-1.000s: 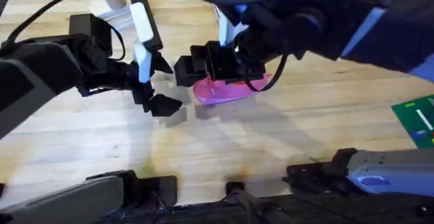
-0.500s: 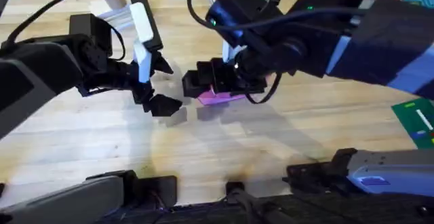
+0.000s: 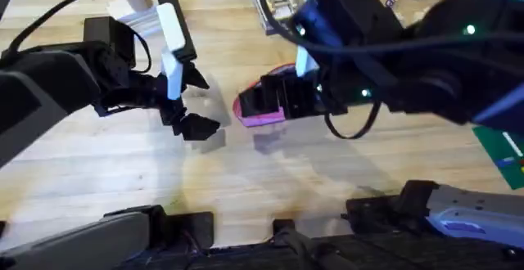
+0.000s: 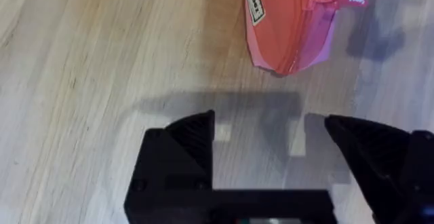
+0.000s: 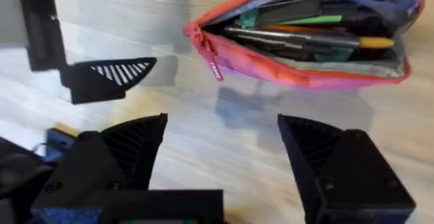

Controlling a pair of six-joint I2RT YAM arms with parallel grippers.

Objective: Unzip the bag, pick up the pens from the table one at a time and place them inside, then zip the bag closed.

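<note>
The bag [image 5: 305,37] is lying on the table [image 3: 106,172] near its middle, a little toward the far edge, with the zipper standing open along its length. It is showing a pink fabric shell with an orange-red zipper band and a pale grey lining. Inside, several pens [image 5: 305,35] are lying lengthwise, dark barrels among a green one and one with a yellow-orange end. The small pink-red pull [image 5: 213,68] is hanging at one end of the opening, carrying white lettering too small to read. In the left wrist view a small white label [image 4: 254,0] with dark print is showing on the bag's end, also unreadable.

The right gripper [image 5: 220,156] is hovering just beside the bag, fingers spread wide and empty. The left gripper [image 4: 271,142] is hanging over bare wood near the bag's end, likewise wide apart and gripping nothing.
</note>
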